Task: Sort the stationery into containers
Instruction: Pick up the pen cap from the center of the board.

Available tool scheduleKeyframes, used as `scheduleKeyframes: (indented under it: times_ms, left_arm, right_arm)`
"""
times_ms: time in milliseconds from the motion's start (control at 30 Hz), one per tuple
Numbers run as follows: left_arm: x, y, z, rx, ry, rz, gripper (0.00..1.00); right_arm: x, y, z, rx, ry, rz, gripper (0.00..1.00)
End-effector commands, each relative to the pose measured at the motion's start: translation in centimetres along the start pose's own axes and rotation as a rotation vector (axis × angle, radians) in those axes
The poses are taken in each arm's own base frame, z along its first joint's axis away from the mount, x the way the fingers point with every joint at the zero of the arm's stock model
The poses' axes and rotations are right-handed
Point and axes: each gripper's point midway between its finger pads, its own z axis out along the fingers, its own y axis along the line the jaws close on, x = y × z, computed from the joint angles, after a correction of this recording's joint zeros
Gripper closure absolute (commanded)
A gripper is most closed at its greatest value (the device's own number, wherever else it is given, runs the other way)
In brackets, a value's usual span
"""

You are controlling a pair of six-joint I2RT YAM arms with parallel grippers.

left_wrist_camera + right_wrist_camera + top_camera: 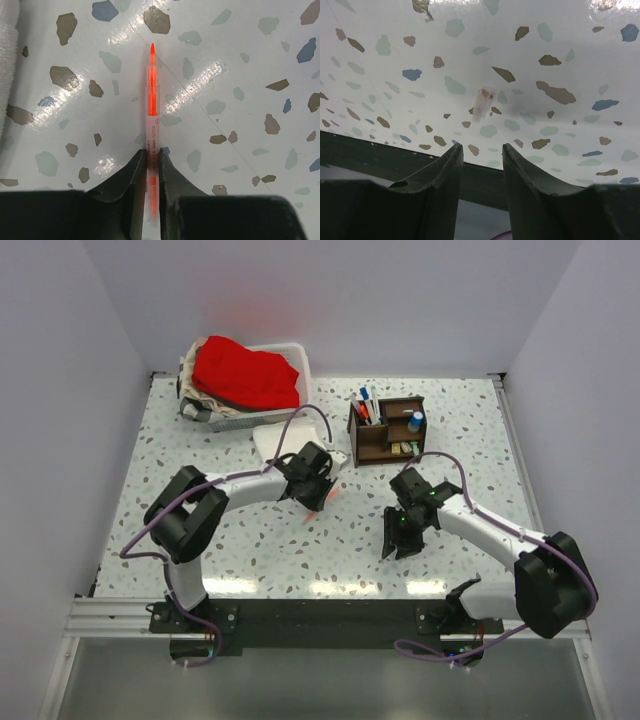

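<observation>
White speckled table (250, 550), pale walls (330, 300); we count one organizer (372, 442), one basket (303, 358), left gripper (152, 156) pinching one orange highlighter (151, 100), right gripper (482, 150) spread.

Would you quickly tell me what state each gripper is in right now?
Left gripper: closed, holding the orange highlighter.
Right gripper: open, holding nothing.

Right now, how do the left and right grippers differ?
The left gripper is shut on an orange highlighter; the right gripper is open and empty. The left is beside the white cloth; the right faces a small pale piece. Both hang over the speckled table.
</observation>
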Motion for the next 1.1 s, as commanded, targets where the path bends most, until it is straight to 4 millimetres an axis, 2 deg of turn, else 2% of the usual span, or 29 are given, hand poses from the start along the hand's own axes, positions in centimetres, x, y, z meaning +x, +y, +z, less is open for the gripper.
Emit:
scheduleKeyframes:
  times_ms: [0, 100, 433, 567, 767, 867, 1000, 1067]
  left_arm:
    - [8.7, 1.3, 2.6, -0.048, 0.281, -0.040, 1.00]
    - [9.0, 1.5, 2.8, -0.085, 0.291, -0.042, 1.00]
    - [8.6, 0.6, 2.1, -0.085, 0.280, -0.046, 1.00]
    - [8.3, 0.4, 2.0, -0.075, 0.262, -0.044, 1.00]
    - [7.6, 0.3, 1.5, -0.072, 0.231, -0.043, 1.00]
    - [7.4, 0.2, 1.6, -0.065, 0.224, -0.045, 1.00]
    - [7.1, 0.1, 1.6, -0.058, 0.217, -0.048, 1.00]
    - [6.8, 0.0, 1.6, -0.052, 0.210, -0.053, 1.00]
  right_arm:
    - [-1.1, 0.7, 0.7, -0.006, -0.055, 0.003, 0.58]
    - [-1.3, 1.1, 1.2, -0.011, -0.095, -0.024, 0.58]
    - [-1.7, -0.3, 2.2, 0.065, -0.117, -0.013, 0.59]
    - [-2.2, 0.1, 2.6, 0.064, -0.122, -0.012, 0.59]
    - [-1.4, 0.2, 3.2, 0.083, -0.111, -0.037, 0.60]
    - [-0.7, -0.3, 3.7, 0.110, -0.103, -0.048, 0.62]
    - [-0.2, -1.9, 4.9, 0.182, -0.085, -0.035, 0.62]
    - [-0.3, -2.0, 5.1, 0.186, -0.087, -0.031, 0.63]
